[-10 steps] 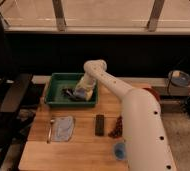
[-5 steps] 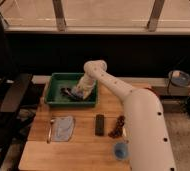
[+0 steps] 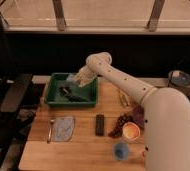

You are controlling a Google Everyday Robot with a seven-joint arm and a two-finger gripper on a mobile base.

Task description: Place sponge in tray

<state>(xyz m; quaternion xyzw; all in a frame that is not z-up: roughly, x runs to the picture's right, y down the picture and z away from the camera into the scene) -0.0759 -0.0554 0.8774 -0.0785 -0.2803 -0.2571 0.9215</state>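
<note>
The green tray (image 3: 53,97) stands at the back left of the wooden table. My arm reaches from the right, and the gripper (image 3: 71,88) hangs over the inside of the tray, near its back wall. A small light-blue block, the sponge (image 3: 72,78), shows right at the gripper, just above the tray's back rim. It is held in the gripper. Dark shapes lie on the tray floor under the gripper.
On the table in front of the tray lie a blue-grey cloth (image 3: 63,128) with a utensil (image 3: 50,131) beside it, a dark bar (image 3: 100,125), dark red fruit (image 3: 119,125), an orange-filled cup (image 3: 130,131), a purple bowl (image 3: 138,113) and a small blue cup (image 3: 120,150). A black chair (image 3: 10,100) stands at left.
The gripper has moved up, with the light-blue block moving along with it. The things on the table have not moved.
</note>
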